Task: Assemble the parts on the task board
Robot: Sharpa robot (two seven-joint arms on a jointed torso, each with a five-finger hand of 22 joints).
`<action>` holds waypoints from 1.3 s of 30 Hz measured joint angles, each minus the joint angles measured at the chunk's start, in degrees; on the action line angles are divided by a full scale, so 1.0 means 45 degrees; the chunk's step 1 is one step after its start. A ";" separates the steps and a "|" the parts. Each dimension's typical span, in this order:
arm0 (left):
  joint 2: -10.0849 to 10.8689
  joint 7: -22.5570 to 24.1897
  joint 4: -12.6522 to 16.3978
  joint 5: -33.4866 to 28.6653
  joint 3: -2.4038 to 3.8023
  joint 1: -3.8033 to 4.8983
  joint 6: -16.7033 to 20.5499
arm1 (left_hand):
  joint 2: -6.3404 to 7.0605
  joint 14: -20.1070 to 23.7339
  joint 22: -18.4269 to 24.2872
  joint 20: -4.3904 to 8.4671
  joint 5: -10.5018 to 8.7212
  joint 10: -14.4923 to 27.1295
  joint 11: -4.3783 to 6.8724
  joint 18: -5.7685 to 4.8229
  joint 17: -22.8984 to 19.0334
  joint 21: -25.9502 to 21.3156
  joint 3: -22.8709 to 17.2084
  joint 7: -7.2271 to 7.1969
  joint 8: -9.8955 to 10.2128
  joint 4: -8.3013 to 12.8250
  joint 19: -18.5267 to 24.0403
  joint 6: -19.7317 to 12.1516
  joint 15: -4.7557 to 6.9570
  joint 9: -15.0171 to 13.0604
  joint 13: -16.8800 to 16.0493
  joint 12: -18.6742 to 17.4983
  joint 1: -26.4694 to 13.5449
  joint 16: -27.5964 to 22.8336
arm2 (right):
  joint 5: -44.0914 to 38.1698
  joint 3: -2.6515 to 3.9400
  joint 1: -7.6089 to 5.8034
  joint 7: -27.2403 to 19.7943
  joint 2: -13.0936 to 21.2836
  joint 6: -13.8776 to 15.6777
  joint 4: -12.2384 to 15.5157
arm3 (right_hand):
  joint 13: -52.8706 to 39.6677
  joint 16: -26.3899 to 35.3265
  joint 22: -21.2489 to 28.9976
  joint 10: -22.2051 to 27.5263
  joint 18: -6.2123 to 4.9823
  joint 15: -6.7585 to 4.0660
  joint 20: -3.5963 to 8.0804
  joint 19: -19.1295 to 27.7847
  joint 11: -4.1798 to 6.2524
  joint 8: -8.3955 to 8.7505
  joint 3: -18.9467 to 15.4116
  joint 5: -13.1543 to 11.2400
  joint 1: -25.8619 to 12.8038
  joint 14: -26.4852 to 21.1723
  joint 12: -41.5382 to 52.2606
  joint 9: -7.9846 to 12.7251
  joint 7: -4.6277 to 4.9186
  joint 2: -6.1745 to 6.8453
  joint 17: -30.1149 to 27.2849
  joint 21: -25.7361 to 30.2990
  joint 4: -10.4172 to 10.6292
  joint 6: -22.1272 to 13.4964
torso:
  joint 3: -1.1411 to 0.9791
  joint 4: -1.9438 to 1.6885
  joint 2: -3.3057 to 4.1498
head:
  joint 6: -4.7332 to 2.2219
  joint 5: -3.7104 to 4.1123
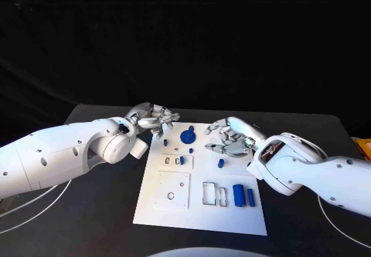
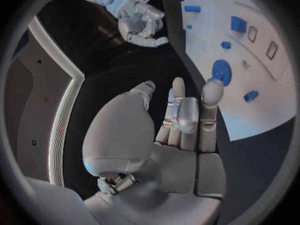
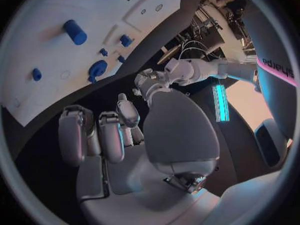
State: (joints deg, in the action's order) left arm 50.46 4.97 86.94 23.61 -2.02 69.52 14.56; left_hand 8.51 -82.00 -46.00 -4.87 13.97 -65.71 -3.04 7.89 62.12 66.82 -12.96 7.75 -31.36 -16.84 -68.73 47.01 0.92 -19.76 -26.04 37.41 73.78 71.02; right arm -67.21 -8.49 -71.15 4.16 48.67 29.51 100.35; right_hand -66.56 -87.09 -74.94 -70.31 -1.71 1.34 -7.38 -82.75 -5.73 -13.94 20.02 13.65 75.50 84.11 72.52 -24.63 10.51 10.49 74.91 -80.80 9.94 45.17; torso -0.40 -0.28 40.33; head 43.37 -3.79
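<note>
Above the task board (image 1: 155, 211), left hand (image 1: 157, 119), right hand (image 1: 229, 137), both empty

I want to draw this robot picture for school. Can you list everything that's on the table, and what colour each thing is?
Black table: one, black, under everything.
White flat task board: one, white, middle of the table, with rectangular cut-outs.
Round blue disc part: one, blue, far end of the board between the two hands.
Blue cylinder part: one, blue, lying on the board's near right side.
Slim blue bar part: one, blue, just right of the cylinder.
Small blue peg parts: four, blue, spread across the board.
White cables: white, curving over the table by each arm.
Left hand: silver, at the board's far left corner, holding nothing I can see.
Right hand: silver, over the board's far right side, fingers curled.
</note>
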 measured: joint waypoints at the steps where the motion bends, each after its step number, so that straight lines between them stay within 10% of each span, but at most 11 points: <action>1: -0.0016 -0.0377 -0.0010 0.0449 0.0000 0.0000 -0.0207 | -0.0086 -0.0202 -0.0901 0.0053 0.0000 0.0039 0.0050 -0.0086 0.0455 0.0631 0.0000 -0.0073 -0.0233 0.0000 -0.0336 0.0034 0.0069 -0.0120 -0.0365 0.0571 -0.0164 0.0371 | 0.0292 -0.0003 -0.0041 -0.0094 0.0189 -0.0016 0.0090 | 0.0010 0.0000 0.0000 0.0018 -0.0019 0.0000 0.0000 0.0000 0.0018 0.0000 0.0000 0.0000 0.0000 0.0000 0.0000 0.0000 0.0000 0.0000 0.0000 0.0002 0.0000 0.0000 | -0.0006 0.0010 -0.0026 | 0.0010 -0.0018; 7: -0.0191 -0.3010 -0.0028 0.3020 0.0004 0.0081 -0.1838 | -0.0465 -0.0413 -0.3343 0.0194 0.0000 0.0054 0.0256 -0.0390 0.0900 0.2227 0.0071 -0.0321 -0.1008 0.0000 -0.1274 0.0141 0.0225 -0.0552 -0.1581 0.2386 -0.1145 0.0640 | 0.1919 -0.0008 -0.0246 -0.0791 0.0930 -0.0034 0.0201 | 0.1163 0.0528 0.0001 0.1108 -0.0602 0.0000 0.0005 0.1154 0.0036 0.0000 0.0065 0.0000 0.0080 0.0000 -0.0984 0.0000 -0.0044 -0.0080 0.0000 0.1483 0.0147 0.0042 | -0.0065 0.0071 -0.0214 | 0.0095 -0.0093; 15: -0.0869 -0.5532 -0.0436 0.5055 -0.0019 0.0359 -0.3513 | -0.0576 -0.0433 -0.3921 0.0217 0.0000 -0.0285 0.0449 -0.0483 0.0922 0.2581 0.0282 -0.0455 -0.1734 -0.0003 -0.1339 0.0268 0.0341 -0.1168 -0.3290 0.4103 -0.1777 0.0639 | 0.3720 -0.0009 -0.0350 -0.1805 0.1149 0.0308 -0.0361 | 0.1774 0.0787 0.0115 0.1571 -0.0602 -0.0001 0.0000 0.1592 0.0025 0.0000 0.0065 0.0000 0.0084 0.0000 -0.1405 0.0001 0.0001 -0.0084 -0.0077 0.2220 0.0147 -0.0003 | -0.0099 0.0077 -0.0396 | 0.0255 -0.0125; 39: -0.2399 -0.7235 -0.1455 0.7178 -0.0370 0.0753 -0.5650 | -0.0516 -0.0432 -0.4006 0.0310 -0.0058 -0.0092 0.0449 -0.0482 0.0940 0.2630 0.0437 -0.0585 -0.1963 -0.0017 -0.1332 0.0136 0.0340 -0.1554 -0.3141 0.4183 -0.1843 0.0637 | 0.4857 -0.0013 -0.0442 -0.2360 0.1121 0.0785 -0.1064 | 0.1968 0.0886 0.0223 0.1660 -0.0601 -0.0001 -0.0001 0.1682 0.0022 0.0000 0.0066 0.0071 0.0084 0.0000 -0.1521 0.0005 0.0000 -0.0084 -0.0177 0.2419 0.0216 -0.0003 | -0.0109 0.0061 -0.0444 | 0.0492 -0.0206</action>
State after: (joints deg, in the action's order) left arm 39.67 -27.59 80.40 55.91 -3.69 72.91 -10.87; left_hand 6.19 -83.94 -64.03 -3.47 13.71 -66.12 -1.02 5.72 66.35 78.65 -10.99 5.12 -40.19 -16.91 -74.73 47.63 2.45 -26.75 -40.17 56.23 65.49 73.89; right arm -45.36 -8.54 -73.14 -6.45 53.72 33.04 95.57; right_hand -57.70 -83.10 -73.93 -62.84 -4.42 1.33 -7.39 -75.18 -5.63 -13.94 20.32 13.97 75.87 84.11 65.68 -24.61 10.52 10.11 74.11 -69.92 10.92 45.16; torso -0.89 -0.01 38.33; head 45.58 -4.72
